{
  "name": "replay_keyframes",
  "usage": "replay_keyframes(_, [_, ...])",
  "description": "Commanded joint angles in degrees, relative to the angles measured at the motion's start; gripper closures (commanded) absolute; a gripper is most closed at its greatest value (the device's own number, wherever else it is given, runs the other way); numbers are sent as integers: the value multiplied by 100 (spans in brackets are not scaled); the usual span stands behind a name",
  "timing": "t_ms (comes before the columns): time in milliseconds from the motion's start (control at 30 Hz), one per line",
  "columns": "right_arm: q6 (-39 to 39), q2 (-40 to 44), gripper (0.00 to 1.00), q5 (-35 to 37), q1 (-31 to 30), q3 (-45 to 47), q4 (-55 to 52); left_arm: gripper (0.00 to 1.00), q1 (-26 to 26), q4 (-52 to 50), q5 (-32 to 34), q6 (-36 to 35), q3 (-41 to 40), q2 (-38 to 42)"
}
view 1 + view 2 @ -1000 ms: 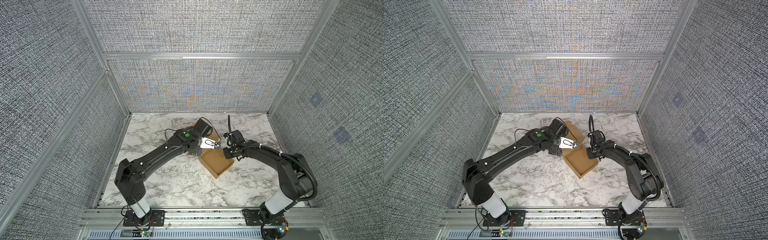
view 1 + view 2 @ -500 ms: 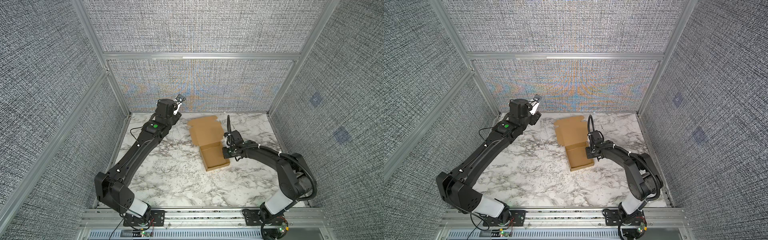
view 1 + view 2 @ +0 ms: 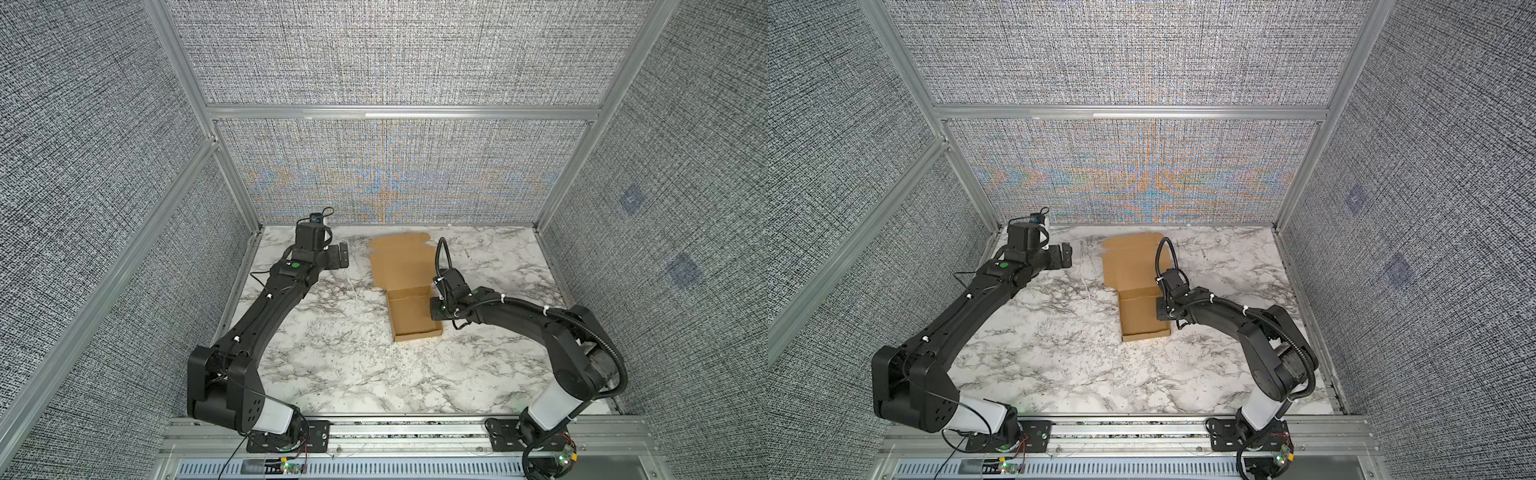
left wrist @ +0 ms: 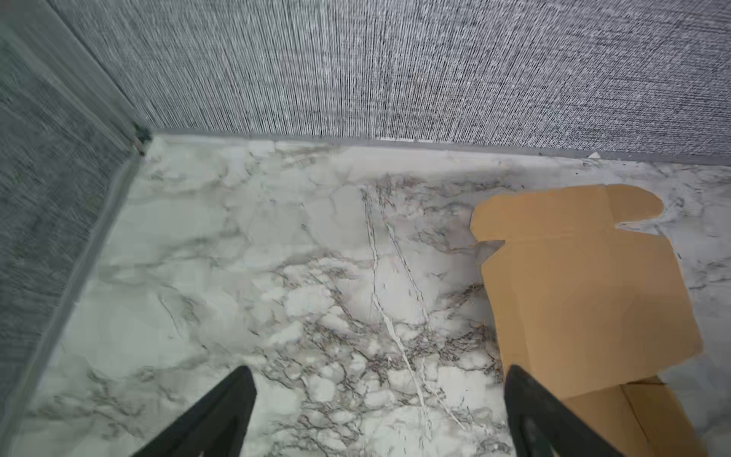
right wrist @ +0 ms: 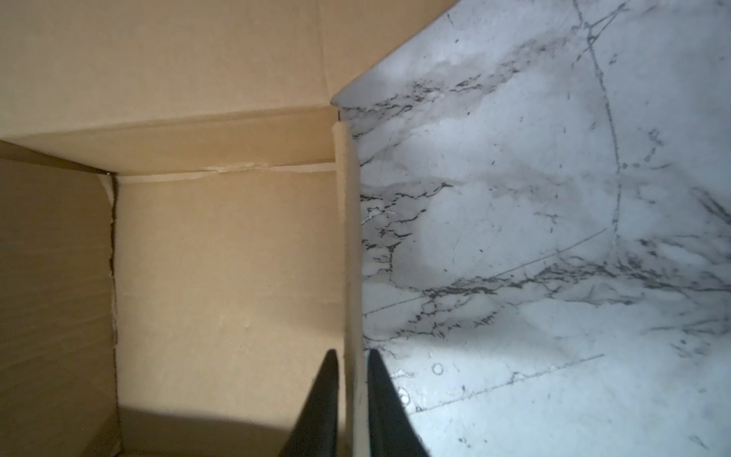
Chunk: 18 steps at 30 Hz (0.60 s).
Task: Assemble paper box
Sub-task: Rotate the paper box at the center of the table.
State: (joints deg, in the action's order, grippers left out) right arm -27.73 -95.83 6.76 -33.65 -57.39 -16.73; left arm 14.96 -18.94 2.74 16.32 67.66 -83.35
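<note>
The paper box (image 3: 411, 318) (image 3: 1142, 311) is tan cardboard on the marble table. Its shallow tray has its walls up, and its lid panel (image 3: 399, 262) lies flat toward the back wall. My right gripper (image 3: 436, 309) (image 3: 1163, 309) (image 5: 352, 356) stands at the tray's right wall (image 5: 350, 237), one finger inside and one outside, pressed against it. My left gripper (image 3: 343, 255) (image 3: 1065, 253) (image 4: 379, 380) hangs open and empty over bare marble, left of the lid (image 4: 585, 285), with its tips toward the lid.
The marble table (image 3: 353, 374) is fenced by grey fabric walls and aluminium posts (image 3: 232, 183). The back left corner (image 4: 138, 142) lies close to my left gripper. The arm bases stand on the front rail (image 3: 407, 432).
My left arm let go at the box, swung away to the back left corner, and has now dropped lower with jaws wide. The box turned square and its lid lies flat. The right gripper stayed at the wall.
</note>
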Motion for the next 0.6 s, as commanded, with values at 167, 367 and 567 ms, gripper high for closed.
replay_keyframes(167, [128, 579, 60, 247, 223, -175, -245, 5, -257, 1009, -1442, 1015, -829, -67])
replay_keyframes(367, [897, 532, 60, -638, 1301, -543, -105, 9, -255, 1342, -1806, 1724, -903, -772])
replay_keyframes(567, [1518, -394, 61, -1809, 2176, -1477, -10, 9, -254, 1593, -1994, 1920, -739, -1332])
